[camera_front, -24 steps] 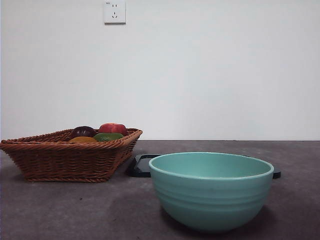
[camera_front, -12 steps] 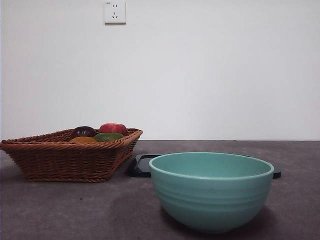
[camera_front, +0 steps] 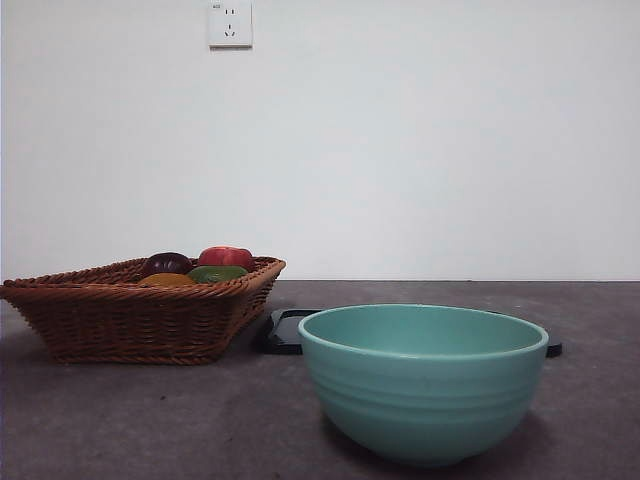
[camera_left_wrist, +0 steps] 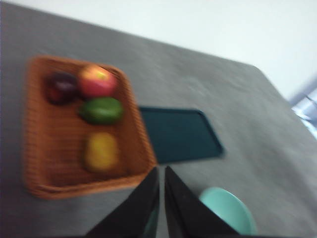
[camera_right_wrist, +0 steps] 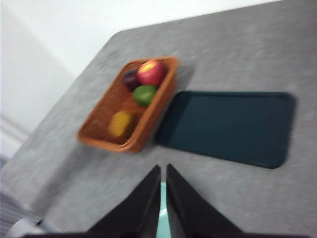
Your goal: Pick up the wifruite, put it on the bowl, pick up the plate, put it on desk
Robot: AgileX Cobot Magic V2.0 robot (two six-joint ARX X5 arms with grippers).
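Note:
The wifruite (camera_front: 165, 280), a brownish-orange oval fruit, lies in a wicker basket (camera_front: 130, 320) at the left; it also shows in the left wrist view (camera_left_wrist: 101, 151) and the right wrist view (camera_right_wrist: 121, 124). The mint-green bowl (camera_front: 422, 385) stands empty in the foreground; it shows in the left wrist view (camera_left_wrist: 228, 212) too. A dark flat rectangular plate (camera_front: 285, 332) lies on the grey desk (camera_front: 150, 420) between basket and bowl. My left gripper (camera_left_wrist: 161, 171) and right gripper (camera_right_wrist: 162, 168) hover high above the desk, both shut and empty. Neither shows in the front view.
The basket also holds a dark purple fruit (camera_left_wrist: 62, 87), a red apple (camera_left_wrist: 98, 81) and a green fruit (camera_left_wrist: 102, 110). A white wall with a socket (camera_front: 229, 24) stands behind the desk. The desk's far edges show in both wrist views.

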